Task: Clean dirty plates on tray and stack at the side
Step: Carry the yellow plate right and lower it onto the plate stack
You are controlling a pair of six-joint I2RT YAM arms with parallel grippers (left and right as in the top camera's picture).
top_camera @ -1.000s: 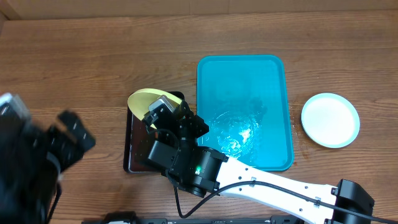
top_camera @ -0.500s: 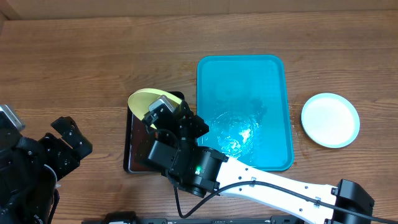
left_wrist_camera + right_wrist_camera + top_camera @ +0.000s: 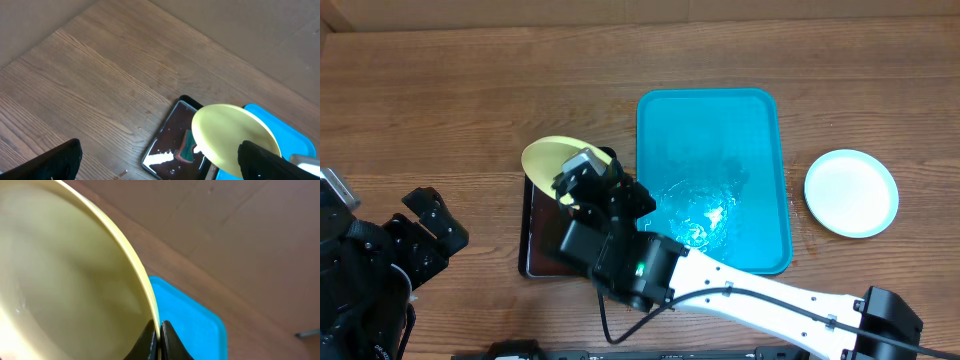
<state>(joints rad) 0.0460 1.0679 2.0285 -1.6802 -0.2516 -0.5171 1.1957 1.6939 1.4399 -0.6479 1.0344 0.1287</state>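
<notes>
My right gripper [image 3: 596, 178] is shut on the rim of a pale yellow-green plate [image 3: 552, 157] and holds it tilted over the black tray [image 3: 534, 245]. The right wrist view shows the fingers [image 3: 160, 330] pinching the plate's edge [image 3: 65, 290]. The turquoise tray [image 3: 710, 120] lies in the middle, wet, with no plate on it. A light blue plate with a white centre [image 3: 851, 193] lies on the table to its right. My left gripper [image 3: 425, 232] is open and empty at the lower left. A second yellow-green plate is not in view.
The black tray [image 3: 172, 137] holds dark liquid and a green sponge-like piece [image 3: 187, 146]. The held plate [image 3: 232, 132] hangs over its far end. Bare wooden table [image 3: 440, 110] lies to the left and far side. A cardboard wall [image 3: 40, 20] borders the table.
The left arm came to rest at the lower left. The right gripper has shifted the yellow-green plate slightly up and to the left over the black tray.
</notes>
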